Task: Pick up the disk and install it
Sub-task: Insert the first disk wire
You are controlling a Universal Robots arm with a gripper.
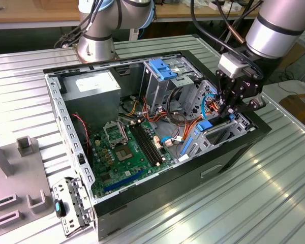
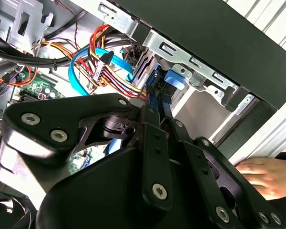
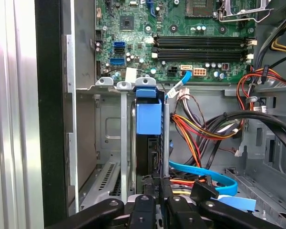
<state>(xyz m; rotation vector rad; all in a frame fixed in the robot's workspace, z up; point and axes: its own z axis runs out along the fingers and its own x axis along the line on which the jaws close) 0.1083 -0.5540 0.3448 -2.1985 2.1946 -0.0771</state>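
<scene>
Reaching down into the open computer case (image 1: 244, 147), I have my gripper (image 1: 229, 109) lowered over the drive bay at the case's corner, at about three o'clock in the exterior view. My fingers (image 3: 155, 210) appear drawn close together around the edge of the disk (image 3: 148, 152), which stands on edge in a slot of the bay, its blue end tab (image 3: 148, 116) at the far end from me in the first wrist view; I judge that I am gripping it, though the contact itself is hidden behind my own linkages. In the second wrist view the blue rail (image 2: 155, 102) runs from my fingertips into the metal bay frame (image 2: 190, 59). So the pick-up looks finished and the installing step is in hand: the disk seems partly or nearly seated in its slot. The next move calls for a straight push along the slot, with no tilt, so the rails do not bind. Bundled orange and yellow cables (image 3: 195, 129) and a blue data cable (image 3: 205, 171) lie just beside the slot. A person's hand (image 2: 267, 174) rests outside the case wall, near my arm.
</scene>
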